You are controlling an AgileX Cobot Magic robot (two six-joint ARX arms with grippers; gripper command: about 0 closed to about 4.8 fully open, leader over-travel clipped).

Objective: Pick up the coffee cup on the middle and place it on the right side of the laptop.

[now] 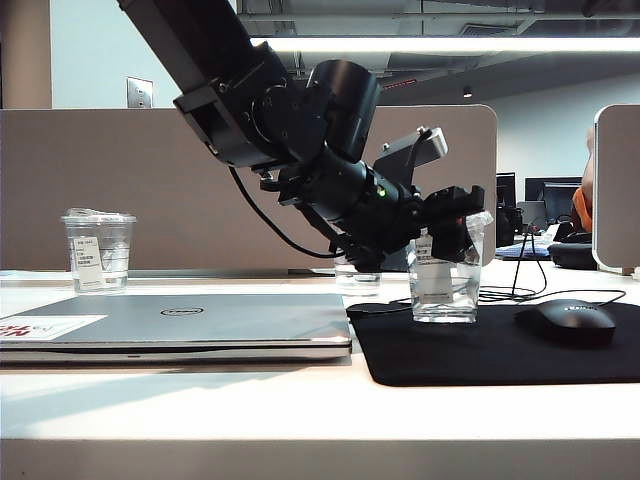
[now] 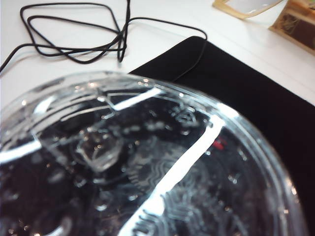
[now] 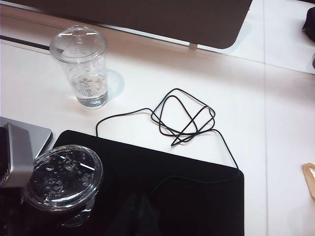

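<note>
The left gripper [image 1: 452, 232] clasps the coffee cup [image 1: 444, 280] around its upper wall, the cup's base resting on the black mouse mat [image 1: 500, 350] right of the laptop [image 1: 180, 322]. The right gripper is closed and empty. The thin clear plastic likely flexes and slips, so the stiffer band under the domed lid [image 2: 147, 162] suits holding.

My exterior camera sits low at bench level facing the laptop [image 1: 180, 325] edge-on, my left wrist camera presses close above the coffee cup [image 2: 142, 167], and my right wrist camera looks down from higher, sharing that cup and the black mat [image 3: 162, 191].
</note>
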